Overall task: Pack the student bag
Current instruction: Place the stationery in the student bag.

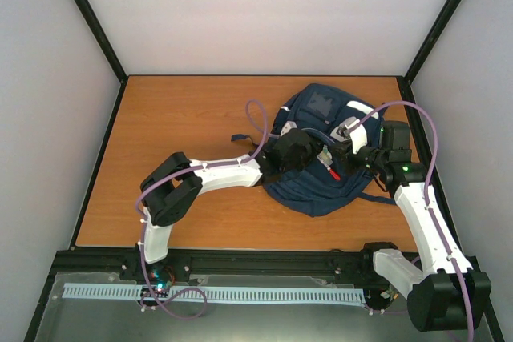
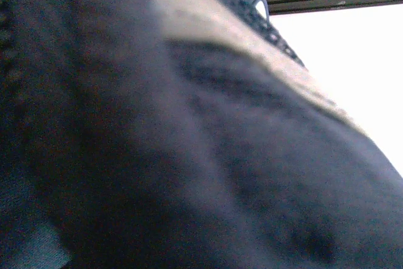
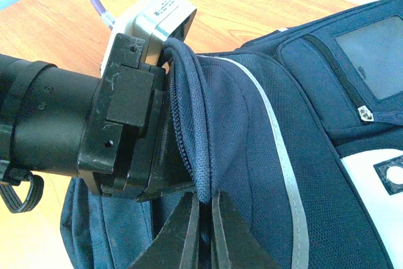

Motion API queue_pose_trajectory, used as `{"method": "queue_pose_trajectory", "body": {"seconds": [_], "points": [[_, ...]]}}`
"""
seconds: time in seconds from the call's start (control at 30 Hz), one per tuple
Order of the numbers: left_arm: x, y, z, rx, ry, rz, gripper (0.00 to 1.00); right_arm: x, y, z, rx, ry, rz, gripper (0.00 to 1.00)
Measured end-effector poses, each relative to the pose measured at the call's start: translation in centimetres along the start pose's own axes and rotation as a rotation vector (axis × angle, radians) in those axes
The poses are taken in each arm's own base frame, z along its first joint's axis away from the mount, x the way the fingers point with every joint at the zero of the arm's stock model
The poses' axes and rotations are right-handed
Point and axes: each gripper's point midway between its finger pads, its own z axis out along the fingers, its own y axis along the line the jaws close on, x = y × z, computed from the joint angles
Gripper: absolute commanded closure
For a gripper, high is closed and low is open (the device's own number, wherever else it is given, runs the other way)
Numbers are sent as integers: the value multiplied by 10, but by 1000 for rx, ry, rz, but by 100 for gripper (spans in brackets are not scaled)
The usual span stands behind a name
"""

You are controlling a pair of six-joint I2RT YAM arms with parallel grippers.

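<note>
One wooden table (image 1: 184, 118) fills the middle of the top view, and two white-and-black arms rise from its lower edge, each trailing one purple cable. At lower left, the left arm (image 1: 224, 174) bends and stretches rightward, and the left gripper (image 1: 298, 151) is pushed under the lip of the bag's opening. Its fingers are hidden by fabric in every view, so their spread cannot be told; its own camera shows mostly blurred navy cloth and a pale strip. Right of centre lies the single student bag (image 1: 309, 194), flat on the table. Its long axis runs roughly from the upper to the lower part of the frame. The front pocket with one grey window (image 1: 321, 104) and a white patch (image 1: 358, 108) points toward the upper edge, and the plain navy body toward the lower edge. One thin white stripe (image 3: 277, 149) curves along the panel behind the zip. Just right of the opening, the right gripper (image 3: 203, 231) has its two fingers pressed narrowly together on the zipped rim of the bag. The right arm (image 1: 425, 214) runs down to the lower right corner.
</note>
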Motion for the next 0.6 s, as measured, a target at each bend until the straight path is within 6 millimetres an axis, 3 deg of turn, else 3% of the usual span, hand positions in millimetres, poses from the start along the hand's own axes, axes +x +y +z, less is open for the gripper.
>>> {"method": "queue_pose_trajectory", "body": {"seconds": [0.37, 0.6], "points": [[2, 1, -3, -16, 14, 18, 60, 0, 0, 0, 0, 0, 0, 97], [8, -6, -31, -35, 68, 104, 54, -1, 4, 0, -20, -6, 0, 97]]}}
